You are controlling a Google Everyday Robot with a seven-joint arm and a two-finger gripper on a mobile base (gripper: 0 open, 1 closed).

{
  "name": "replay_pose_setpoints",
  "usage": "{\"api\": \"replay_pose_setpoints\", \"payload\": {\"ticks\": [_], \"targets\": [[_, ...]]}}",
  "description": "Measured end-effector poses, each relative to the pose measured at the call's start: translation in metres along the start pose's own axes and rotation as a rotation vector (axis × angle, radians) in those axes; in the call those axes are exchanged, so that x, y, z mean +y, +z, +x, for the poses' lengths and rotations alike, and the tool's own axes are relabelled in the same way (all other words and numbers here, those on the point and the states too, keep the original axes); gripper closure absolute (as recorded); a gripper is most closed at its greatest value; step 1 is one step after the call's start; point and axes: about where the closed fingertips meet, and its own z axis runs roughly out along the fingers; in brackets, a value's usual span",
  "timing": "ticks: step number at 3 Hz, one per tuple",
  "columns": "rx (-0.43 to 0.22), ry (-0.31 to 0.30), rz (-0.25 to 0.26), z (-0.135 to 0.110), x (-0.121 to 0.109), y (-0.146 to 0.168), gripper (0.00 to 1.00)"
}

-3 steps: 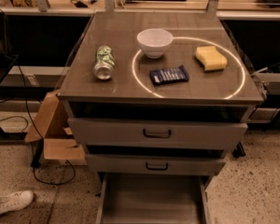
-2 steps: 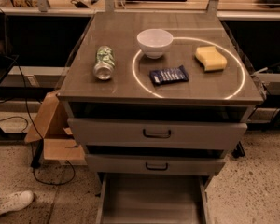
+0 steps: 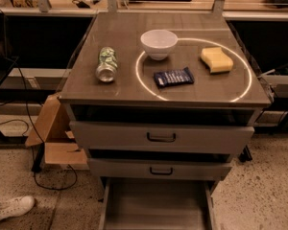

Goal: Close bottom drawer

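Observation:
The bottom drawer is pulled out at the foot of the cabinet, a shallow grey tray with a plain flat inside, running off the lower edge of the view. Above it sit the middle drawer and the widest top drawer, each with a dark loop handle and each slightly out. My gripper is not in view.
On the cabinet top lie a green can on its side, a white bowl, a dark blue packet and a yellow sponge. A cardboard box and cables stand at the left. A white shoe is at the lower left.

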Motion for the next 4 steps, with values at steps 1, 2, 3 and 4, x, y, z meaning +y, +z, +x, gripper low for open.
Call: {"api": "replay_pose_setpoints", "payload": {"ticks": [1,2,3,4], "targets": [[0.015,-0.053,-0.006,-0.01,0.018,0.008,1.0],[0.016,-0.054,-0.007,-0.01,0.019,0.008,1.0],[-0.062,-0.057,0.003,-0.021,0.026,0.009,1.0],[-0.188,-0.072,-0.006,-0.042,0.041,0.001,1.0]]}}
